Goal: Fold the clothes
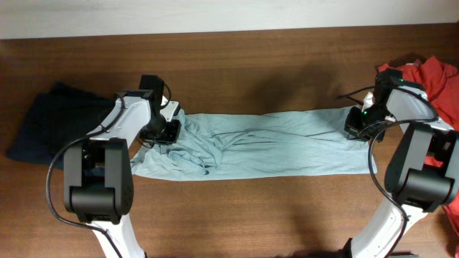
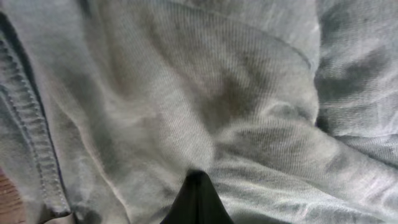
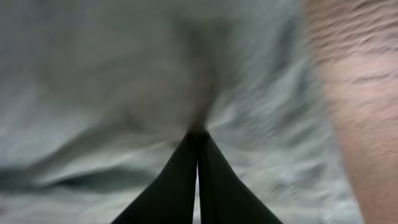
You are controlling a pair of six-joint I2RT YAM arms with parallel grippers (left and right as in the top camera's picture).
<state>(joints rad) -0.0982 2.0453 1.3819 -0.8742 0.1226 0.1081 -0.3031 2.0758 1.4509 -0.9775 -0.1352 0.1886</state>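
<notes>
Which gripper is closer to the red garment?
Right. The right gripper sits at one end of the pale blue-green garment, just beside the red garment; the left gripper is at the opposite end, near the dark navy clothes.

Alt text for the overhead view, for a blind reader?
A pale blue-green garment lies stretched across the brown table, the left pincer shut on its bunched end and the right pincer shut on the other end. Navy clothes lie far left, a red garment far right.
</notes>
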